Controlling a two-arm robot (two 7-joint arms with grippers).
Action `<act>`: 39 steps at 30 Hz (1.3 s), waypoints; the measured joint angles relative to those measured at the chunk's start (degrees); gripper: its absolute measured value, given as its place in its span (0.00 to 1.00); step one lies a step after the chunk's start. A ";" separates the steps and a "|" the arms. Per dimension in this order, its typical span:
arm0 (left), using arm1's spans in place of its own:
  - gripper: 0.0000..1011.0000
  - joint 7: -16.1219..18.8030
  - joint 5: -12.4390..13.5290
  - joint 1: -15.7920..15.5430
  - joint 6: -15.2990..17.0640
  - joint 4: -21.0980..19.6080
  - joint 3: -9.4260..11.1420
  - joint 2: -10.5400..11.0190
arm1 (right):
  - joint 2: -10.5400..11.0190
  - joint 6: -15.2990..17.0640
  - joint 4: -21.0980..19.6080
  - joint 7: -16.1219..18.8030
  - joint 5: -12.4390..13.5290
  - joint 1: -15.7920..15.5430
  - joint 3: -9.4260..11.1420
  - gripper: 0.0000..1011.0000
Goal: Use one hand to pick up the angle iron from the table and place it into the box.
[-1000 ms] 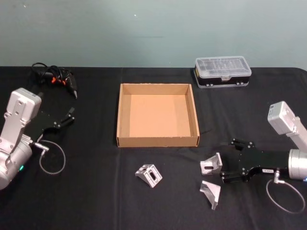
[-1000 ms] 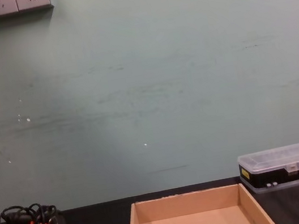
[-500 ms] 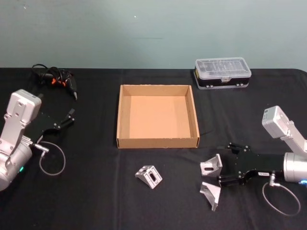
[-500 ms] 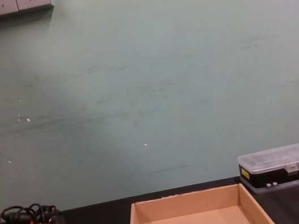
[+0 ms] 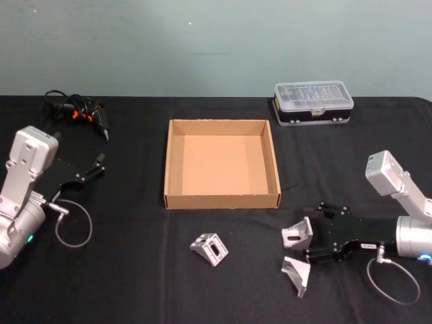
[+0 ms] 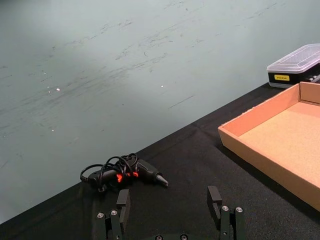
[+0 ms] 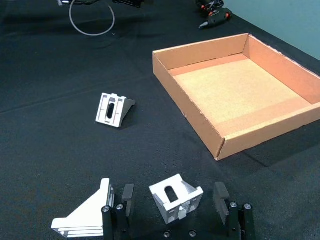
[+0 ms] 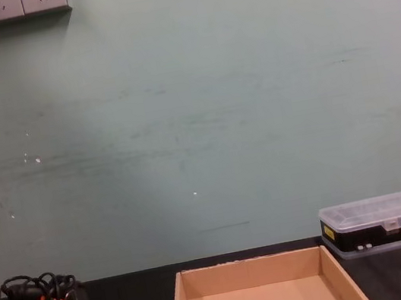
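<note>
You have soft, even room light: the matte black desk stays dark, shadows are faint, and the pale wall is evenly lit.

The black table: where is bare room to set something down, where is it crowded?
Free: inside the empty tan cardboard box; between box and parked left gripper. Crowded: front right, where the open right gripper straddles one of two silver angle irons.

The left hand, fingers apart, points toward corded tool and box.
</note>
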 joint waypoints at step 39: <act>1.00 0.00 0.00 0.00 0.00 0.00 0.00 0.00 | -0.73 -0.03 0.86 0.03 -0.46 0.84 -0.44 0.55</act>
